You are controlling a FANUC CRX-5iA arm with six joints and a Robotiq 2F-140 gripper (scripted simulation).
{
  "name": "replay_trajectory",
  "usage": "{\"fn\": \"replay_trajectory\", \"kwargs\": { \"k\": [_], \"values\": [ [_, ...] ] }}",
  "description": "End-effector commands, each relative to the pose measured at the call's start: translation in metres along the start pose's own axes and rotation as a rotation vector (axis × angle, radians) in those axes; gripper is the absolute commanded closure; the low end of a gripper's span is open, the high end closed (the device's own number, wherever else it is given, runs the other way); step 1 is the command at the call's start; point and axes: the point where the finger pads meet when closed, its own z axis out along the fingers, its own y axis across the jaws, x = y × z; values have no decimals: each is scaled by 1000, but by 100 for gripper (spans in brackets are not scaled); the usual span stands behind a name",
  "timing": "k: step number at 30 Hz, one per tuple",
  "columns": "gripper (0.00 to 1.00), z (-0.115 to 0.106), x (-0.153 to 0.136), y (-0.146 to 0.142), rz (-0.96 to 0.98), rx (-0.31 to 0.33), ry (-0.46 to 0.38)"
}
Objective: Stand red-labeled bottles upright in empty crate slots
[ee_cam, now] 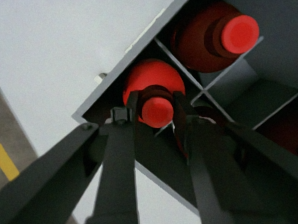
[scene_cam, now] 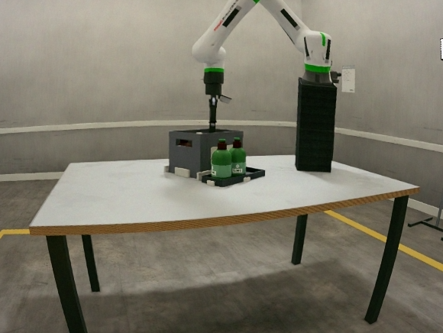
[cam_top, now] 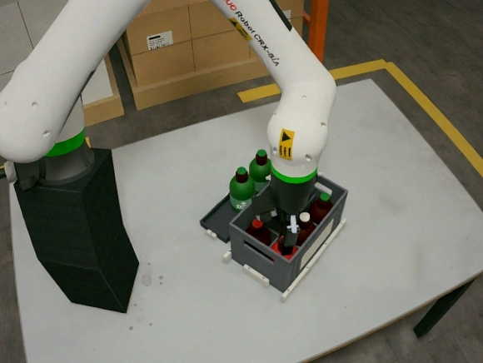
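Note:
My gripper [cam_top: 286, 246] [scene_cam: 212, 128] [ee_cam: 155, 104] reaches down into the grey crate [cam_top: 246, 250] [scene_cam: 185, 157] [ee_cam: 111, 80] and is shut on the neck of a red bottle [cam_top: 293, 252] [ee_cam: 154, 75] with a red cap. This bottle is upright in a corner slot; whether its base touches the crate floor is hidden. A dark red-capped bottle [cam_top: 259, 234] [ee_cam: 197, 42] stands in the adjoining slot. A white-capped bottle [cam_top: 305, 230] and a green-capped dark bottle [cam_top: 322, 210] also stand in the crate. Two green bottles [cam_top: 241, 191] [cam_top: 259, 170] [scene_cam: 221, 164] [scene_cam: 237, 156] stand on the dark tray [cam_top: 216, 220] [scene_cam: 260, 175].
Thin dividers [ee_cam: 180, 67] separate the crate slots. White strips [cam_top: 256, 275] [scene_cam: 182, 172] lie along the crate's base. The tray sits close beside the crate. The black robot pedestal [cam_top: 75, 233] [scene_cam: 316, 126] stands on the same table, apart from both.

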Motion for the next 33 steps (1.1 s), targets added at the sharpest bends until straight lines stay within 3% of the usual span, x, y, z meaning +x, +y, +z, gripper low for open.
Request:
{"fn": "replay_trajectory", "kwargs": {
  "k": [1,33],
  "values": [
    [90,1,-1,0,0,0,-1],
    [90,6,-1,0,0,0,-1]
  ]
}}
